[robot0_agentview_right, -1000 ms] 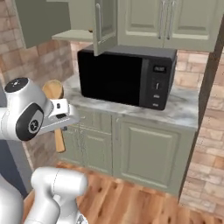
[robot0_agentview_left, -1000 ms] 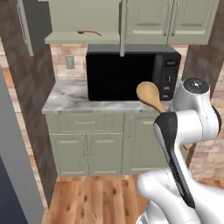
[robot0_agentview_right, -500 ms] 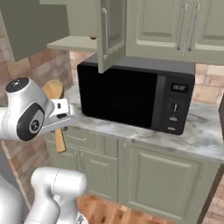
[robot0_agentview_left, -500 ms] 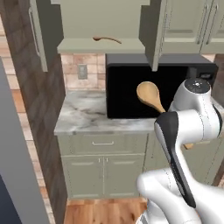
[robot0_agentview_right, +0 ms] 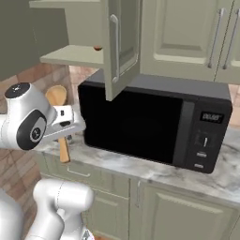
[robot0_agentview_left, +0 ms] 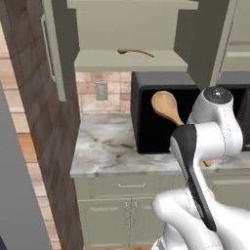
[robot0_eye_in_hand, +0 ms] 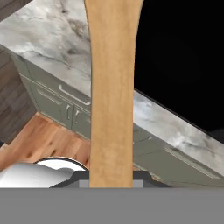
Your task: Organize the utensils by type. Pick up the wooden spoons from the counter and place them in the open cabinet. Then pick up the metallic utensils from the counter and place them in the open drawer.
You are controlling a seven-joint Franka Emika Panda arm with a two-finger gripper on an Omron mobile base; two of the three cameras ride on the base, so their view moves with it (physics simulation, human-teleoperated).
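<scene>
My gripper (robot0_agentview_right: 69, 125) is shut on the long wooden spoon (robot0_agentview_right: 56, 97), held upright in front of the microwave with its round bowl (robot0_agentview_left: 166, 106) up. Its broad handle (robot0_eye_in_hand: 111, 87) runs up the middle of the hand view, above the counter (robot0_eye_in_hand: 52, 35). The shorter wooden spoon (robot0_agentview_left: 135, 52) lies on the lower shelf (robot0_agentview_left: 129, 62) of the open cabinet, above and left of the held spoon. The cabinet door (robot0_agentview_right: 119, 42) hangs open over the microwave. The marbled counter (robot0_agentview_left: 105, 146) left of the microwave is bare. The metallic utensils and the open drawer are out of view.
A black microwave (robot0_agentview_right: 150, 122) stands on the counter right behind the held spoon. A dark brick-and-panel wall (robot0_agentview_left: 44, 146) closes the left side. Shut base cabinets and a drawer front (robot0_agentview_left: 132, 185) sit under the counter. Closed wall cabinets (robot0_agentview_right: 187, 33) hang to the right.
Both base views have shifted and the cabinet, microwave and counter loom larger, so the camera has moved closer. The long wooden spoon stays gripped in the same pose.
</scene>
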